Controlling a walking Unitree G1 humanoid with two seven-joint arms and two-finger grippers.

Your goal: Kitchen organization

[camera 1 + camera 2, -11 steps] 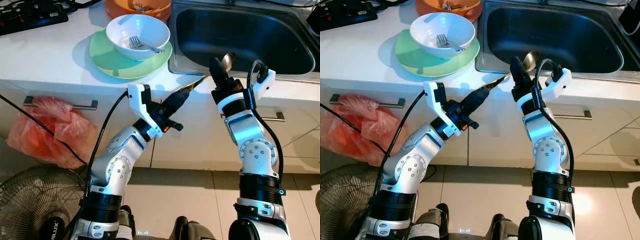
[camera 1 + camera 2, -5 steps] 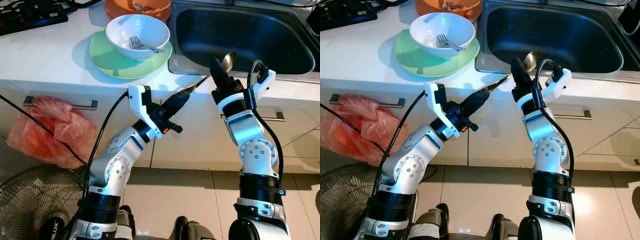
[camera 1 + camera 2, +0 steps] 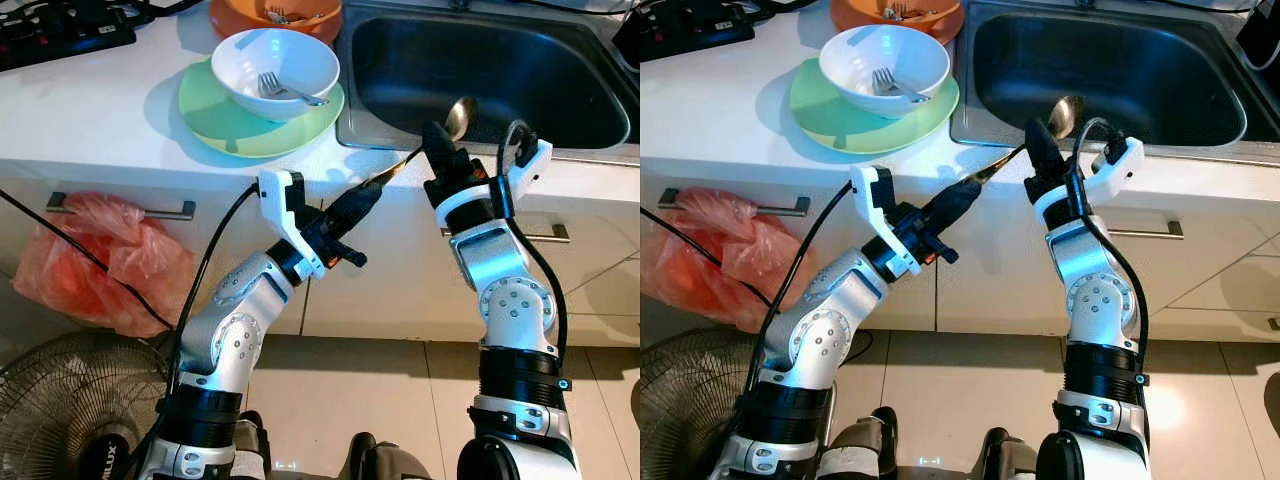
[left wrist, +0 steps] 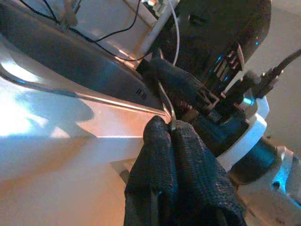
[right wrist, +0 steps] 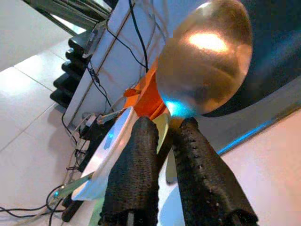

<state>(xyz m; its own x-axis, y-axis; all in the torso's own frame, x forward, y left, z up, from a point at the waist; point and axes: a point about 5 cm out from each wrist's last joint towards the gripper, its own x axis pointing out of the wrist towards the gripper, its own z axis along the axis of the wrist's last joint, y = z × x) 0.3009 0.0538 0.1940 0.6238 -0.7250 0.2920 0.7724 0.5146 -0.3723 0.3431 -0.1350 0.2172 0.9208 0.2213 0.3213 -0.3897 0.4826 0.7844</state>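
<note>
The metal spoon point(image 3: 440, 130) has edged slightly up the frame toward the sink point(image 3: 480, 70). Both hands pinch it at centre frame: the right hand point(image 3: 437, 140) is closed just below its bowl, the left hand point(image 3: 372, 190) closed on the handle end, over the white desk point(image 3: 100, 110) edge.

A metal spoon point(image 3: 425, 143) is held off the bench at the sink's front rim, tilted, its shiny bowl uppermost over the basin edge. On the bench, a white bowl point(image 3: 276, 58) with a fork point(image 3: 285, 90) in it sits on a green plate point(image 3: 212, 113); an orange bowl point(image 3: 240, 14) stands just behind.
</note>
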